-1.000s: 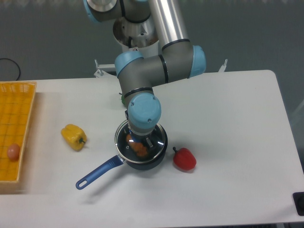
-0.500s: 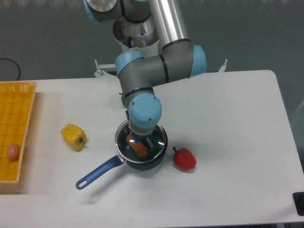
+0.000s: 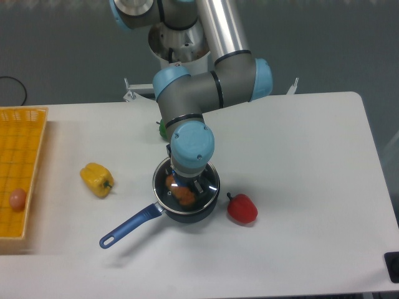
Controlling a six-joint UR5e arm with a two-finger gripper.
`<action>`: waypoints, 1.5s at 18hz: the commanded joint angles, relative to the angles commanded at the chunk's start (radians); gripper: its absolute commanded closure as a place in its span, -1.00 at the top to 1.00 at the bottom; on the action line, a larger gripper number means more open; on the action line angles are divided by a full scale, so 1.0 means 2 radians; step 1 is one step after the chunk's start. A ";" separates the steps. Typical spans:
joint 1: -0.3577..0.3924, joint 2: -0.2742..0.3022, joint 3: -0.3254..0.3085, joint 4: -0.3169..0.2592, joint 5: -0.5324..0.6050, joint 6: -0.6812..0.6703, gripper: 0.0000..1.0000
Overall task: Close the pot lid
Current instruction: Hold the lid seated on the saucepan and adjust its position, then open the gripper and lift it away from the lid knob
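Tool [image 3: 187, 184] down over pot lid [image 3: 209, 179] on pot [image 3: 187, 213]; finger spread hidden by wrist, impossible to tell.

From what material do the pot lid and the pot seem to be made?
The pot lid looks like clear glass with a thin shiny metal rim: orange food shows through it. The pot seems dark coated metal, matte navy; its blue handle may be plastic or painted metal.
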 joint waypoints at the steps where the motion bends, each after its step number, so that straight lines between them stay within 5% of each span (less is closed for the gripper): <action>1: 0.000 0.000 0.000 0.000 0.000 0.000 0.28; 23: 0.000 -0.005 0.000 0.007 0.004 -0.001 0.28; 27: 0.000 -0.005 -0.001 0.008 0.004 0.000 0.74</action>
